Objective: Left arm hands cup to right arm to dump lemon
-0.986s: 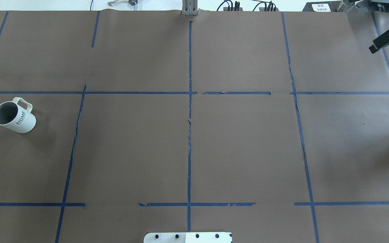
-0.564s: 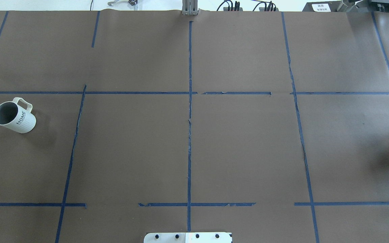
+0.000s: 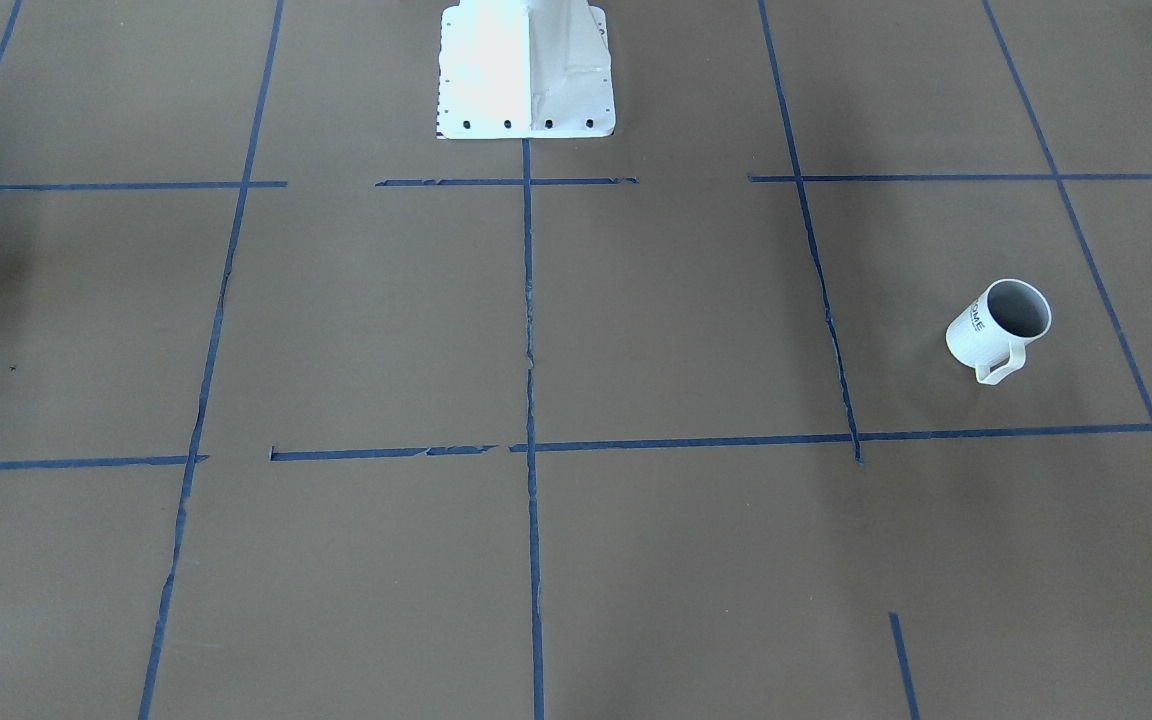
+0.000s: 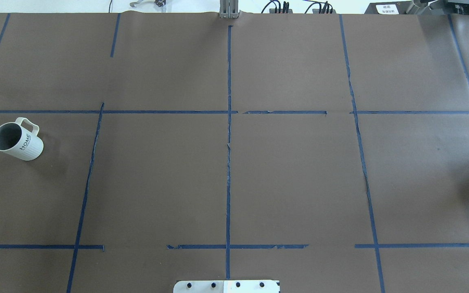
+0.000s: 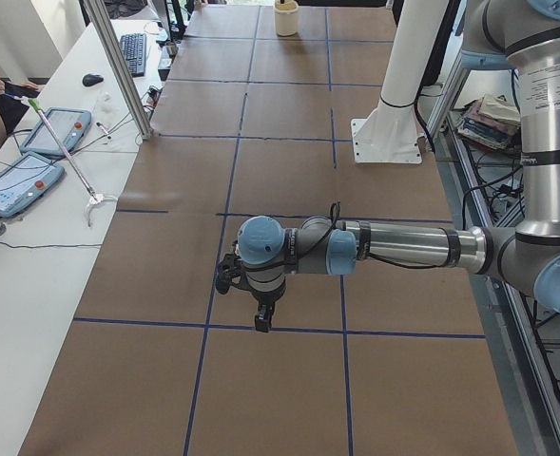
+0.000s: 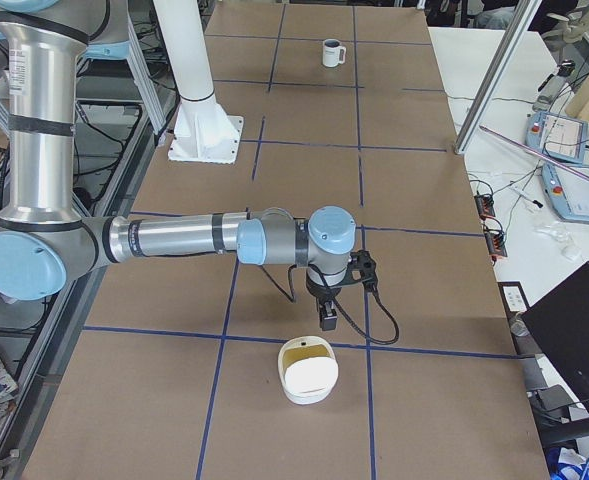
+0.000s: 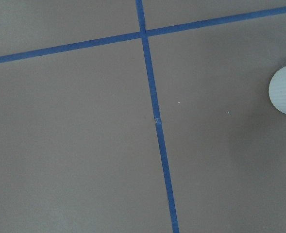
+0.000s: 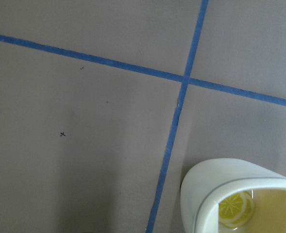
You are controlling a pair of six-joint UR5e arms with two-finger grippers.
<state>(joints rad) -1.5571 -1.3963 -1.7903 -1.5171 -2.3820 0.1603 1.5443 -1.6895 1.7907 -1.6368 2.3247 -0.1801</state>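
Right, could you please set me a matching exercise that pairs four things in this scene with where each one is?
Things
1. white ribbed mug with dark HOME lettering
2. yellow lemon slice
3. white metal robot base plate
4. right arm's slim black gripper

Places
A. inside the white round-cornered container
B. at the middle of the brown table, on its robot-side edge
C. upright on the robot's left side of the table
D. hanging over the table beside that container

Pairs: 1-C, 2-A, 3-B, 4-D
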